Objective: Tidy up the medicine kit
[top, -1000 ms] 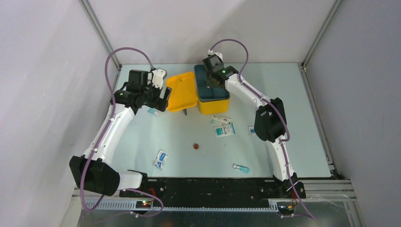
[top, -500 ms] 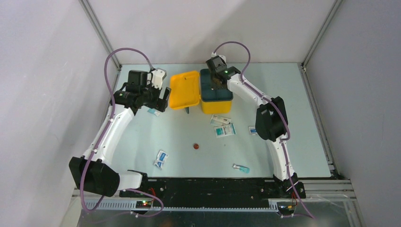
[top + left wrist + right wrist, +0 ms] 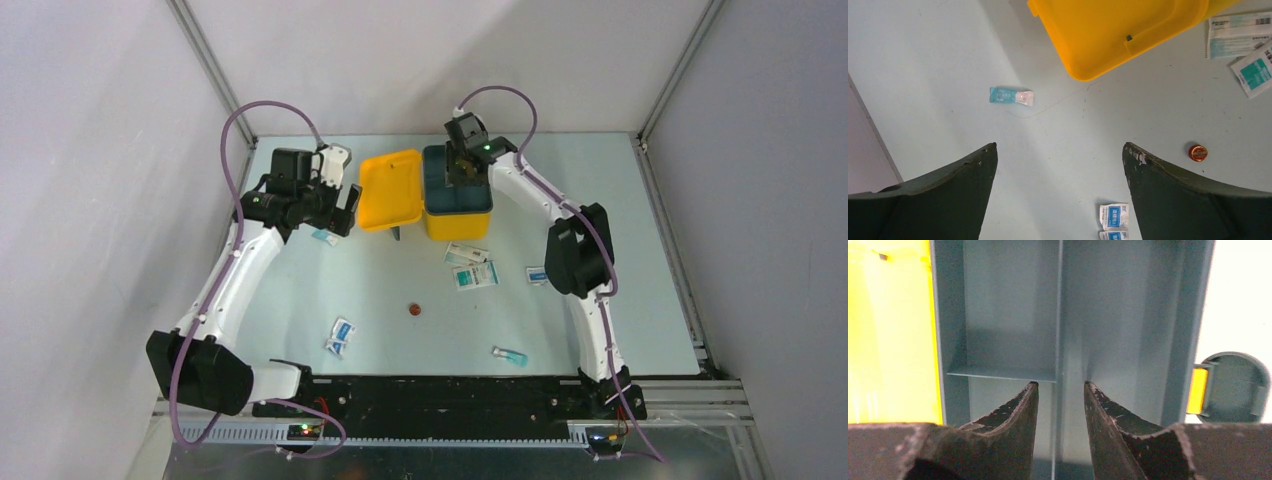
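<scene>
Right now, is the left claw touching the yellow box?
Apart. The left wrist view shows bare table between the left gripper and the medicine kit.

The medicine kit (image 3: pixel 390 190) is smooth yellow plastic, its tray (image 3: pixel 1013 315) matt teal-grey.

Left wrist view: medicine kit (image 3: pixel 1118 35) lid is cropped by the top edge. Sachets (image 3: pixel 1254 70) are clipped at the right edge, a sachet pair (image 3: pixel 1113 220) at the bottom edge.
Right wrist view: the tray (image 3: pixel 1008 315) near end is masked by the right gripper (image 3: pixel 1060 384). Grip on the divider (image 3: pixel 1058 315) can be ruled out.
Top view: sachet print is too small to be read.
</scene>
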Controlling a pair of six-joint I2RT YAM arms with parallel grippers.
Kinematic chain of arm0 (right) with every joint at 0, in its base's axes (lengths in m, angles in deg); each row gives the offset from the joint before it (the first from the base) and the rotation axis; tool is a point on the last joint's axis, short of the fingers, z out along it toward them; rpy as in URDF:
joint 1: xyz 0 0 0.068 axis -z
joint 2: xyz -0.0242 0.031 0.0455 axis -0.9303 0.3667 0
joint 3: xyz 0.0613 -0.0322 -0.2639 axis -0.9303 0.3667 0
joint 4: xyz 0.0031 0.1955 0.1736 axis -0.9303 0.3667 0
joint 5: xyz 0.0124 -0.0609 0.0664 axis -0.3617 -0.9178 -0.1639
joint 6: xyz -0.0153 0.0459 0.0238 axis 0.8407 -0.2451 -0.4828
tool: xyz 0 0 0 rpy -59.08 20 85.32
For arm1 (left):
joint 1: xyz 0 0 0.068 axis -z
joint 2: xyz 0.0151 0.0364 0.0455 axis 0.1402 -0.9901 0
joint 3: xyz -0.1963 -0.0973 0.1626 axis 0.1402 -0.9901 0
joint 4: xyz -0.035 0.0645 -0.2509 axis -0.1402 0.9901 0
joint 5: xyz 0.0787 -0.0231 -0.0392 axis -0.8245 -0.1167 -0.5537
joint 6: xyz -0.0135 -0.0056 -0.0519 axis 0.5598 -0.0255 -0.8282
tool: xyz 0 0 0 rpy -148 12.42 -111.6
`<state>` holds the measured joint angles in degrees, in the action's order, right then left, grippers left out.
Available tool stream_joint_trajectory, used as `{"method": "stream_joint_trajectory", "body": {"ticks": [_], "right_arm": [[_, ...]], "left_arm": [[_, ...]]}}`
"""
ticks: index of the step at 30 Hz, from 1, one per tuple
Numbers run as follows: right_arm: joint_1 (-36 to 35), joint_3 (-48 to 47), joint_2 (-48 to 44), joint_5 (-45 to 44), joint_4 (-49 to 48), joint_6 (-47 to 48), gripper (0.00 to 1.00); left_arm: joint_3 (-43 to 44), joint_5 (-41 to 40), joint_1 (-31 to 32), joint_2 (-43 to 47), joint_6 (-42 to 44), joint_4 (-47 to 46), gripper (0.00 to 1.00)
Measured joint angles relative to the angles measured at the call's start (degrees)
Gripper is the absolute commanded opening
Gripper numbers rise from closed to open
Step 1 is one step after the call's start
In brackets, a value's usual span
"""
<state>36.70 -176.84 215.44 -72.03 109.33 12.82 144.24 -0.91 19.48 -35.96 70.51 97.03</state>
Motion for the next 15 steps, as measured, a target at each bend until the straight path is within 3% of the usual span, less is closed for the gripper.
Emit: {"method": "stream_joint_trajectory", "body": {"ticks": [4,7,9,11,15], "right_arm": [[2.03,0.22,-2.93,1.97,1.44,0.11,0.48],[3.65,2.14,-8.94,3.76,1.64,0.68,0.68],[4.68,4.61,-14.08,5.68,0.92,2.51,0.75],[5.68,7.85,-19.45,9.92,-0.48,5.77,0.76],[9.29,20.28,-31.26,26.36,-6.10,17.59,0.74]], "left_arm": [[0.92,-1.92,-0.17,-0.87,-0.96,0.04,1.00],[2.54,-3.02,-0.59,-2.01,-2.03,0.02,1.00],[3.41,-3.41,-0.79,-2.47,-3.04,0.02,1.00],[4.11,-3.34,-0.92,-2.64,-4.20,0.02,1.00],[5.35,-1.92,-1.03,-3.34,-7.41,0.04,1.00]]}}
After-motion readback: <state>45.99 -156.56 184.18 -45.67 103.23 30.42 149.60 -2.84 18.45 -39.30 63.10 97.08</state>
